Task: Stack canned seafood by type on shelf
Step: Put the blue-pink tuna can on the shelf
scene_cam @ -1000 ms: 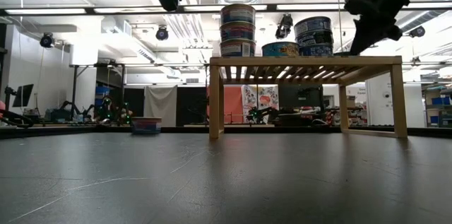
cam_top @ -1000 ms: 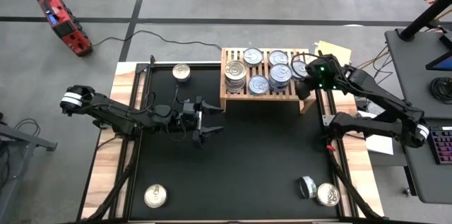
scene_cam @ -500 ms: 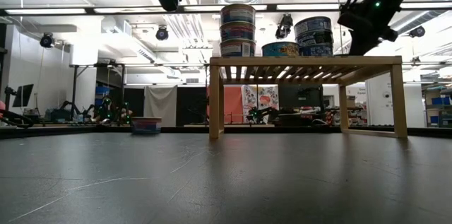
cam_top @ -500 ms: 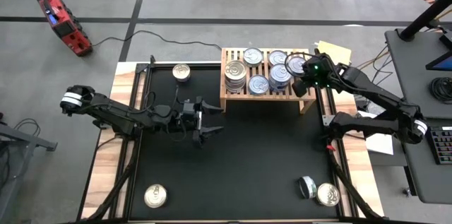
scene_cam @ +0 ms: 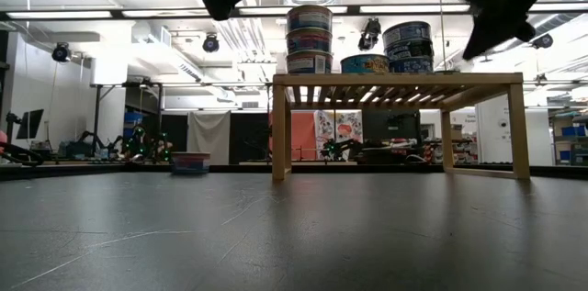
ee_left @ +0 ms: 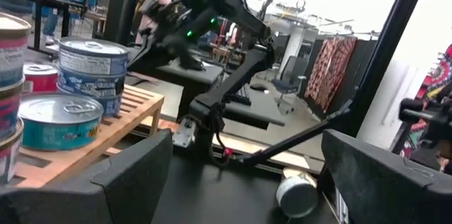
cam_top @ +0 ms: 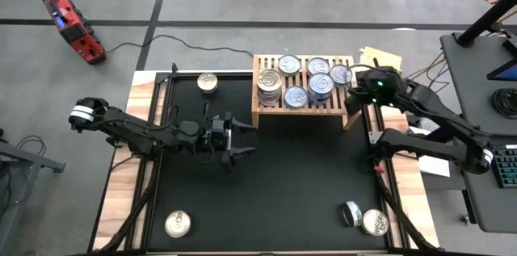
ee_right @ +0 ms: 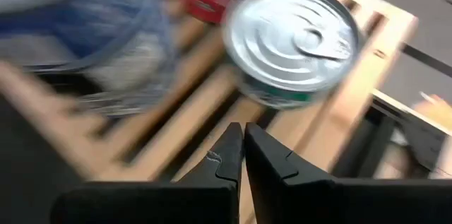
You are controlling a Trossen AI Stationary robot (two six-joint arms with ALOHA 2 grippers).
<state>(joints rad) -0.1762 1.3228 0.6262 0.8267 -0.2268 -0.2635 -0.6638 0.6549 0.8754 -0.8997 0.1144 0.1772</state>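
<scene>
High view showed the shelf (cam_top: 296,83) at the far edge of the black mat (cam_top: 275,175) on the bench, with canned seafood (cam_top: 292,97) set on its slats in several spots, some stacked. The right gripper (cam_top: 353,99) hung just beside the shelf's right end, its fingers pressed together and holding nothing; the nearest tin (cam_top: 341,74) lay at the shelf's far right corner, close to the fingers but apart from them. The left gripper (cam_top: 242,140) hovered over the mat near the shelf's left front leg, fingers spread and empty. Loose tins lay well apart from both: one (cam_top: 208,83) left of the shelf, one (cam_top: 178,224) at the near left, two (cam_top: 364,218) at the near right.

Low view showed stacks of tins (scene_cam: 310,39) on the shelf (scene_cam: 395,80), with both arms above the shelf top.

Left wrist view showed the spread fingers (ee_left: 134,174) framing the shelf's right end, with blue-labelled tins (ee_left: 92,65) on it and a tin on its side (ee_left: 298,190) on the mat beyond.

Right wrist view showed the closed fingers (ee_right: 244,159) over the slats, a silver-lidded tin (ee_right: 293,44) lying just ahead of their tips, not touching.
</scene>
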